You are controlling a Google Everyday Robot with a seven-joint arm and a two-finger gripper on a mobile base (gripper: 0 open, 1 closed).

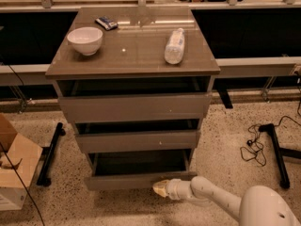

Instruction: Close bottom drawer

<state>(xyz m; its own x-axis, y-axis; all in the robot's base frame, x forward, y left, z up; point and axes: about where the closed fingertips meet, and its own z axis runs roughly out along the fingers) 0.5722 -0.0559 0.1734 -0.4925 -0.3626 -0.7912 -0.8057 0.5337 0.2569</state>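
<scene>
The bottom drawer [120, 181] of the grey cabinet stands pulled out, its flat handleless front low near the floor and its dark inside showing. My gripper [159, 188] is at the end of the white arm that reaches in from the lower right. Its pale tip sits against the right part of the drawer front. The mid-sized drawer [136, 141] and the tall top drawer [134, 107] above are also slightly open.
On the cabinet top [134, 55] stand a white bowl [85, 40], a lying plastic bottle [174, 46] and a small dark packet [106, 22]. A cardboard box [14, 166] is at the left on the speckled floor. Black stand legs [277, 149] and cables lie at the right.
</scene>
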